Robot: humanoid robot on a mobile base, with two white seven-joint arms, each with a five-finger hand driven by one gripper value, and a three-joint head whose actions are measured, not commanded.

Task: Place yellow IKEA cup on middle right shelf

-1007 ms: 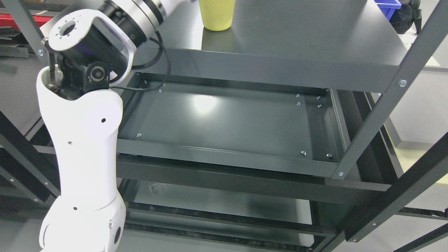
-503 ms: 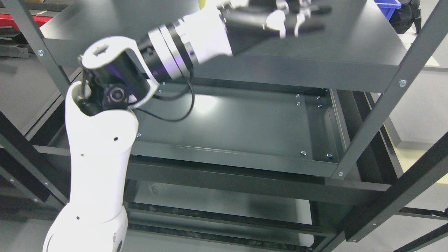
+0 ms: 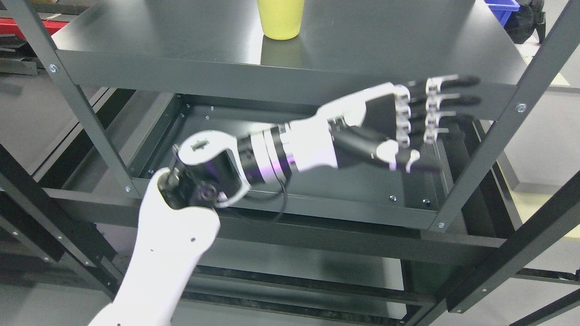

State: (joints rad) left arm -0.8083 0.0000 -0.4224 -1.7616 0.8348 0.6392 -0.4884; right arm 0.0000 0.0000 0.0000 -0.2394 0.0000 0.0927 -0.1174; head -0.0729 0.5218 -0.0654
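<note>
The yellow cup (image 3: 279,18) stands upright on the top shelf (image 3: 389,40) of the dark metal rack, at the top middle of the head view; its rim is cut off by the picture edge. My left hand (image 3: 430,129) is below and to the right of it, in front of the top shelf's front edge, at the right side of the middle shelf (image 3: 299,154). Its fingers (image 3: 446,97) are stretched out straight and the thumb points right. It holds nothing. The right arm does not show.
The rack's slanted right post (image 3: 503,136) is just right of my fingertips. The left post (image 3: 77,99) stands to the left. A lower shelf (image 3: 290,265) shows below. A blue bin (image 3: 503,9) sits behind the rack at the top right.
My left arm has swung down and to the right, from up at the top shelf beside the cup to in front of the middle shelf. The cup has not moved.
</note>
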